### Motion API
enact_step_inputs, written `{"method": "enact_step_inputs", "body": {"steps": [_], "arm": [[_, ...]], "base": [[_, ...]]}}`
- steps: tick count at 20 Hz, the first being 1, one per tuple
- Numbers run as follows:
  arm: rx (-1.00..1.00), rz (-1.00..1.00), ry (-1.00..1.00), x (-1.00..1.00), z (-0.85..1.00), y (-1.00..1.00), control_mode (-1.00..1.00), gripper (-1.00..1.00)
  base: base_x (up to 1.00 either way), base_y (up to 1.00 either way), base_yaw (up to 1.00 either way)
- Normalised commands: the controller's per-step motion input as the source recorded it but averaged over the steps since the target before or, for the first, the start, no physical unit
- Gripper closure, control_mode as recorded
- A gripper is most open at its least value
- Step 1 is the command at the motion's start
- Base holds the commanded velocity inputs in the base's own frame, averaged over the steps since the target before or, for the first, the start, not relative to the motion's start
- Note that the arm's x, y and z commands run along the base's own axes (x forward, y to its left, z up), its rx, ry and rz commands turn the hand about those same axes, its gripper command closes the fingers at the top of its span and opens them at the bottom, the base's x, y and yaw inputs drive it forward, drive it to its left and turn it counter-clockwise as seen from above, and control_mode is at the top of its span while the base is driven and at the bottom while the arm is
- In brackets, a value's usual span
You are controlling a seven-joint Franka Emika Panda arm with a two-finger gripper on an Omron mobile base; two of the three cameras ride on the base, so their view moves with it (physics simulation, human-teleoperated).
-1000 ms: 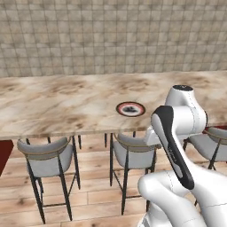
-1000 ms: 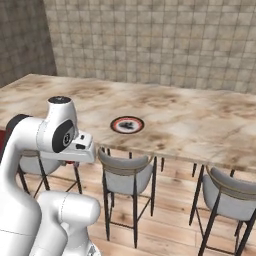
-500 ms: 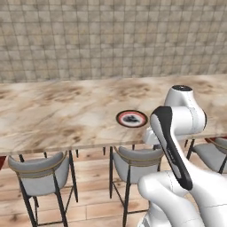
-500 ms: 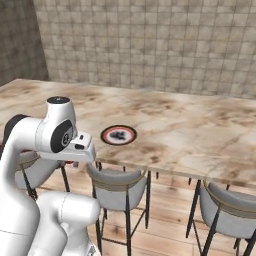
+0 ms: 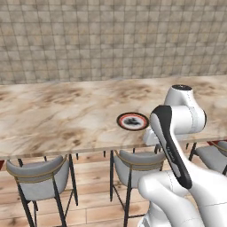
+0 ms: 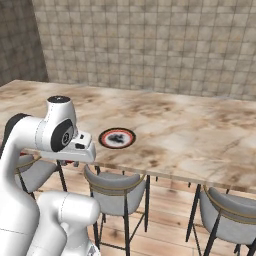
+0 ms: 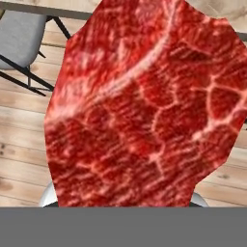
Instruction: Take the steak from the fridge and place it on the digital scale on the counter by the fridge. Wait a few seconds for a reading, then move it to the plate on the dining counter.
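Steak (image 7: 144, 111) sits clamped in your nearly closed gripper, short of the plate (image 5: 132, 121); release early and it drops on the stools (image 5: 133, 162).

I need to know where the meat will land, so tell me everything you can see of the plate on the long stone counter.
The plate is small and round, with a thin black rim, a dark reddish ring inside it and a pale centre bearing a dark blotchy pattern. It looks glazed and lies flat near the front edge of the dining counter, above a grey-seated stool. Only the stone touches it; nothing lies on it. In the right base view it sits just beyond the arm's wrist.
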Motion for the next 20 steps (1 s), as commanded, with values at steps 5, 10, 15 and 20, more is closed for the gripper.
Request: {"method": "enact_step_inputs", "body": {"steps": [5, 10, 15, 20], "arm": [[0.0, 0.0, 0.0, 0.0, 0.0, 0.0, 1.0, 1.0], [0.0, 0.0, 0.0, 0.0, 0.0, 0.0, 1.0, 1.0], [0.0, 0.0, 0.0, 0.0, 0.0, 0.0, 1.0, 1.0], [-0.03, 0.01, 0.07, 0.48, 0.0, 0.16, -1.0, 1.0]], "base": [[0.26, 0.22, 0.0], [0.0, 0.0, 0.0], [0.0, 0.0, 0.0], [0.0, 0.0, 0.0]]}}
